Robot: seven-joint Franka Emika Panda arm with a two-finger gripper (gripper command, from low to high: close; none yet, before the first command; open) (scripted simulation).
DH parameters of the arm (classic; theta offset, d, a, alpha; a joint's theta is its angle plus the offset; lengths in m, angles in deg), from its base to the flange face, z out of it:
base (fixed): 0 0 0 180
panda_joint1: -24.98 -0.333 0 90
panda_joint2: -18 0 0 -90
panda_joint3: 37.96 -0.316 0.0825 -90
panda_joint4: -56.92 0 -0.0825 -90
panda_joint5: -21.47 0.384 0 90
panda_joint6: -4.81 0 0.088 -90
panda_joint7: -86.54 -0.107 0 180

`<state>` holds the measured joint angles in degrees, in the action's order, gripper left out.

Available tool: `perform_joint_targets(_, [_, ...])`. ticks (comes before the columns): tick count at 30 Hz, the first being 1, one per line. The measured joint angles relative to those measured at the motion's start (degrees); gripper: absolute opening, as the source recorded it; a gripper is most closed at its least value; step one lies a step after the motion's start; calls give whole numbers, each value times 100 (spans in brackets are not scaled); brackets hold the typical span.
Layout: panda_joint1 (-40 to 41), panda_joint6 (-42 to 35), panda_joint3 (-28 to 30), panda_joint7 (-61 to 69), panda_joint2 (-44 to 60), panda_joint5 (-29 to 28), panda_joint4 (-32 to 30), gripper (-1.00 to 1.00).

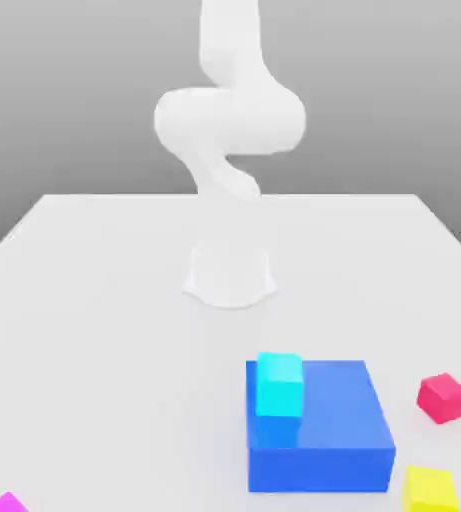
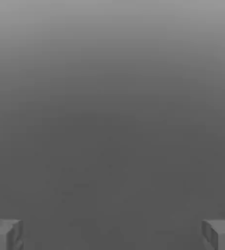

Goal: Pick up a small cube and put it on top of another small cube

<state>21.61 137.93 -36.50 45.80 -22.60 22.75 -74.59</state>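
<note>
In the exterior view, a plain bright yellow cube (image 1: 431, 490) sits at the lower right of the frame, partly cut off by the bottom edge, just beside a big flat blue block (image 1: 324, 430). One side face looks toward the camera, edges nearly square to the frame; cube-shaped, it has no evident long axis.

In the hand view, the two-finger gripper (image 2: 112, 235) has its dark fingers wide apart at the lower left and lower right corners, nothing between them.

Bright, even light washes my bench (image 1: 124, 350) and my arm (image 1: 230, 120) nearly white, edges melting together; my hand view is dim grey, paler toward one edge.
</note>
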Motion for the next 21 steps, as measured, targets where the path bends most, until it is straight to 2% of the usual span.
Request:
perform_joint_targets(9, [-1083, 481, 398, 1897, 1913, 526, 102, 0])
perform_joint_targets(16, [-1570, 849, 341, 3314, 3370, 884, 179, 0])
perform_joint_targets(21, [-1896, 1139, 197, 4151, 4386, 887, 225, 0])
